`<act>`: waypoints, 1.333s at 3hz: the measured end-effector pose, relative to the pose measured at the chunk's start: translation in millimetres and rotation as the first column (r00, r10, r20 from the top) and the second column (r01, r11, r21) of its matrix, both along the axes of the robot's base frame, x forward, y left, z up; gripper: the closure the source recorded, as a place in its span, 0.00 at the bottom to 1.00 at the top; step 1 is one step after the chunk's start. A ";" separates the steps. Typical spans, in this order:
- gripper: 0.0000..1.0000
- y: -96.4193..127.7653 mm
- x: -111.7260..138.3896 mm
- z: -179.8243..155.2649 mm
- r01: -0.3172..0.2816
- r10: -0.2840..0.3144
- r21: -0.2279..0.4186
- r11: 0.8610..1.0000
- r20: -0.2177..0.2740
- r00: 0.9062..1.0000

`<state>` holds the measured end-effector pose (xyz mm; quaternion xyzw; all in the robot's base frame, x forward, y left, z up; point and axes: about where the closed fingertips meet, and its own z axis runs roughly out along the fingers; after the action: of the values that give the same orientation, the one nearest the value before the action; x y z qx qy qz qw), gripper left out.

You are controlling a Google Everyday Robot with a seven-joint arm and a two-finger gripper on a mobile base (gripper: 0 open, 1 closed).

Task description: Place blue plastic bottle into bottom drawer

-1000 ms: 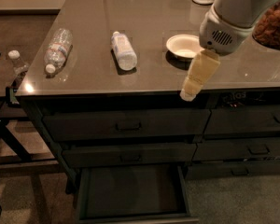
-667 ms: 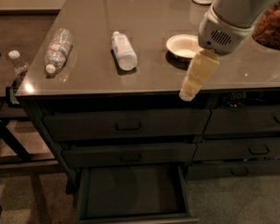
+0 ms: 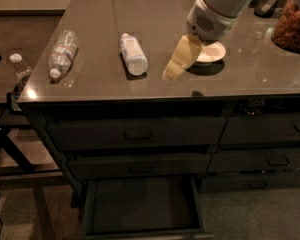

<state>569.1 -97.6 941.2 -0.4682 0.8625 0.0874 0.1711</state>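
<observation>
Far to the left, off the top, a small clear bottle with a white cap [image 3: 19,65] stands by itself, lower down. It has no part in this job.

On the shiny dark counter top [image 3: 90,86], a clear crinkly water bottle with a red and blue label [image 3: 63,53] lies on its side near the left edge. Next to it, but well apart, lies the small pale blue plastic bottle with a white cap [image 3: 133,54]. It is flat on its side, with bare top all around it, so I think something could come down on it from above and not bump anything.

Just to the right of it hangs the robot's pale yellow gripper [image 3: 171,71], tipped down toward the top but well above it. It is near the blue bottle but not touching it, and it holds nothing. I cannot tell how far open it is.

Behind the gripper sits a small white bowl [image 3: 212,53], and at the far right edge a clear jar of brown nuts [image 3: 292,28]. Both are out of the way.

Down below, the bottom dark grey drawer on the left side [image 3: 140,204] is pulled out, and its flat floor is bare. It sits almost under the blue bottle, I think so the bottle can go over the front edge and straight down.
</observation>
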 end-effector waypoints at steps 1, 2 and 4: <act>0.00 15.3 28.6 -4.9 0.029 -0.028 0.023 0.999 -0.037 0.999; 0.00 17.5 31.7 -4.1 0.028 -0.027 0.029 0.999 -0.028 0.999; 0.00 52.7 45.0 -4.4 0.057 -0.052 0.095 0.994 -0.047 0.998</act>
<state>614.1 -44.9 936.8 -0.4337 0.8733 0.1346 0.1764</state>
